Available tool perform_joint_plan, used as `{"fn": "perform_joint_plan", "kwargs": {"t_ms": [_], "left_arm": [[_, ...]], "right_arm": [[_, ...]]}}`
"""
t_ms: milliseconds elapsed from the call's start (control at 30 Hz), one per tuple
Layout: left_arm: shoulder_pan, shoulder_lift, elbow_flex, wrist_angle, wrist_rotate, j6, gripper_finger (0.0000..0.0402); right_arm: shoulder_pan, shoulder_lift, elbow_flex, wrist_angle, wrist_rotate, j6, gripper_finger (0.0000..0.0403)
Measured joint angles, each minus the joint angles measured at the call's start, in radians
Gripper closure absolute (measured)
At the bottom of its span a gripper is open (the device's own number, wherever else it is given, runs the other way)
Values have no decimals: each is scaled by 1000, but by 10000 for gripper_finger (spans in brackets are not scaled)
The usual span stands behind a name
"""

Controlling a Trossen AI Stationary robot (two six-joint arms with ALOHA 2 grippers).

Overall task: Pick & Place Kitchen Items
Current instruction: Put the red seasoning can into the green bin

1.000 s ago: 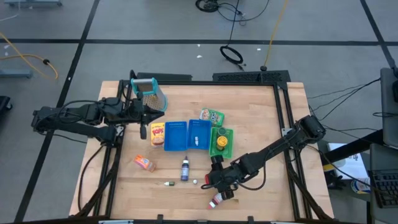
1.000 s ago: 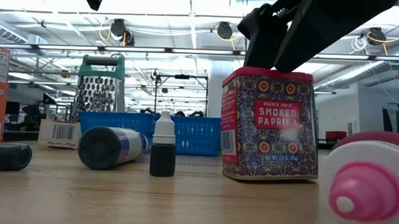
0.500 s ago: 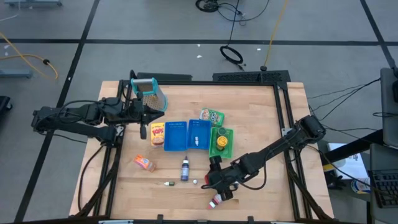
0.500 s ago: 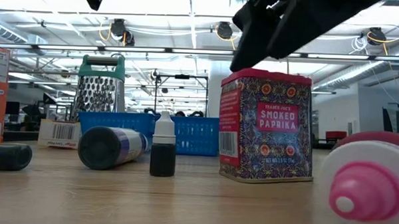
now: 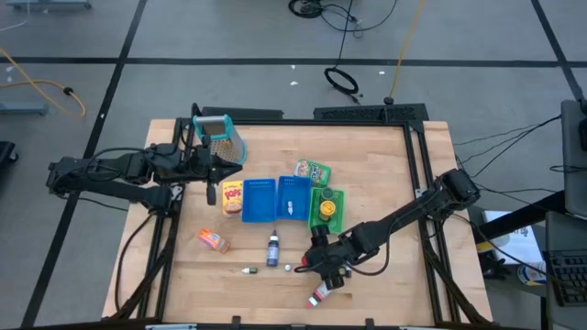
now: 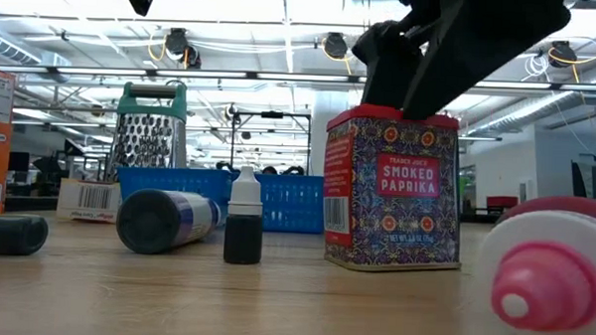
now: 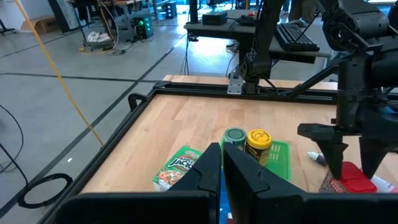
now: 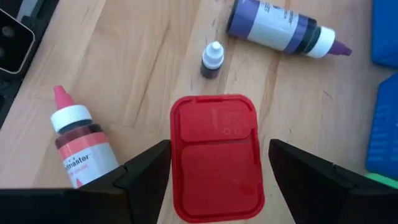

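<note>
A red-lidded paprika tin (image 8: 216,155) stands upright on its base on the wood table (image 6: 392,191). My right gripper (image 8: 217,163) hangs over it, open, with one finger on each side of the lid. Around the tin are a pink-capped bottle (image 8: 78,143), a tiny dropper bottle (image 8: 211,60) and a purple bottle lying on its side (image 8: 280,28). My left gripper (image 7: 222,167) is shut and empty. It hovers near the grater (image 5: 223,137) at the far left. My right gripper comes down at a slant from the table's right, its fingers (image 8: 146,165) standing astride the tin's red lid (image 8: 180,149). Only thin gaps show at the lid's two long sides. I cannot tell whether the fingers touch it.
Two blue trays (image 5: 261,200) and a green tray (image 5: 337,196) holding a yellow-lidded jar (image 5: 326,209) lie mid-table. A yellow box (image 5: 232,194), a green pouch (image 5: 313,171) and an orange packet (image 5: 213,241) lie nearby. Bare wood lies toward the far right.
The tin has turned a little on its base and slid slightly toward the table's left, staying upright on the wood. My right gripper has shifted a little above it.
</note>
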Motion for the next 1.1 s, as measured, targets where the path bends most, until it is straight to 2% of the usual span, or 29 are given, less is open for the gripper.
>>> {"fn": "perform_joint_plan", "kwargs": {"t_ms": [233, 433, 567, 800, 1100], "left_arm": [[0, 0, 0, -27, 0, 0, 380], [0, 0, 0, -27, 0, -1, 380], [0, 0, 0, -27, 0, -1, 380], [0, 0, 0, -27, 0, -2, 380], [0, 0, 0, -28, 0, -4, 380]], "right_arm": [[-15, 10, -56, 71, -55, 2, 143], [-15, 10, -61, 77, -56, 0, 187], [-15, 9, -61, 61, -82, 1, 191], [-23, -29, -62, 43, -72, 1, 191], [-73, -151, -61, -53, 32, -2, 191]]}}
